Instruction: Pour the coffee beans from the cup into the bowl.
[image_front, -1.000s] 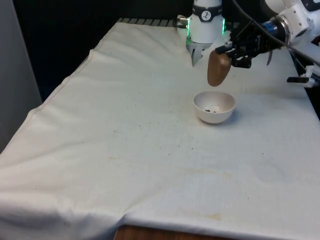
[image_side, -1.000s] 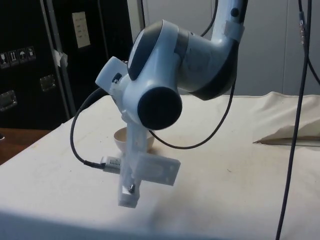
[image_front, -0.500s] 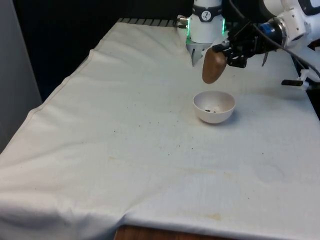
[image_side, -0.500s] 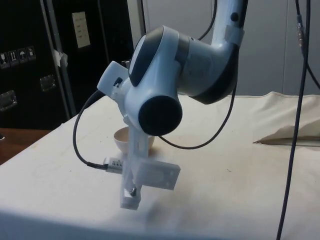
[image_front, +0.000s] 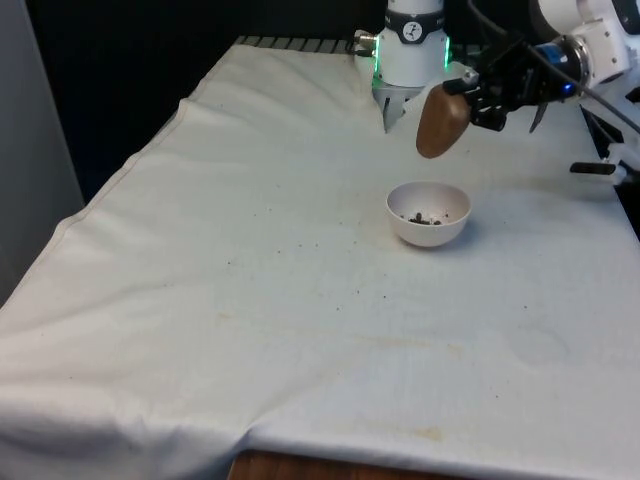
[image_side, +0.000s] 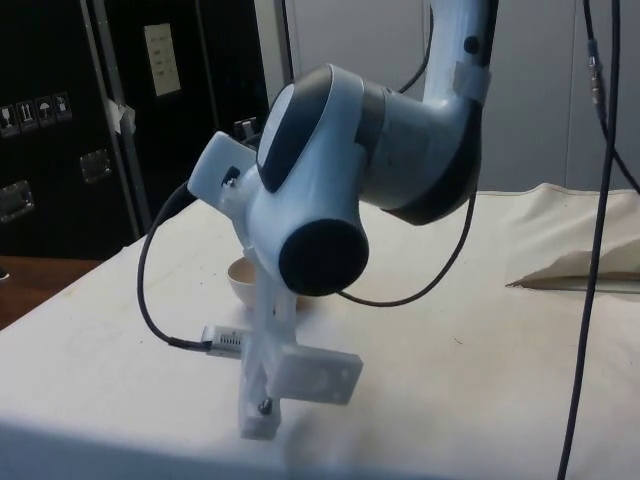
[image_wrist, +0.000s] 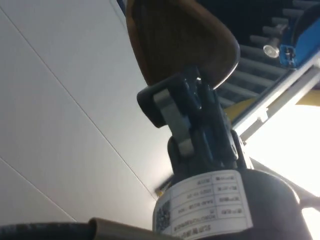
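In the front view the counter (image_front: 250, 300) lies under a white cloth (image_front: 200, 200), creased along the front view's left edge and speckled with a few small dark specks near the middle; a bare strip of wood shows at its near edge. Right of the middle a small white bowl (image_front: 428, 214) sits upright on the cloth with a scatter of dark coffee beans (image_front: 424, 215) in its bottom. Above the bowl and a little toward the front view's right, well clear of its rim, hangs a brown cup (image_front: 441, 122), tipped far over so its mouth faces down and to the front view's left. The black hand (image_front: 478, 100) is clamped on the cup's upper end, reaching in from the front view's right at the end of the white arm (image_front: 595, 45). In the side view the arm (image_side: 340, 170) stands close in front, and a piece of the bowl (image_side: 240, 278) shows past it on the cloth. In the wrist view the hand (image_wrist: 187, 107) grips the rim of the cup (image_wrist: 175, 37), whose brown wall rises beyond the fingers (image_wrist: 172, 112)
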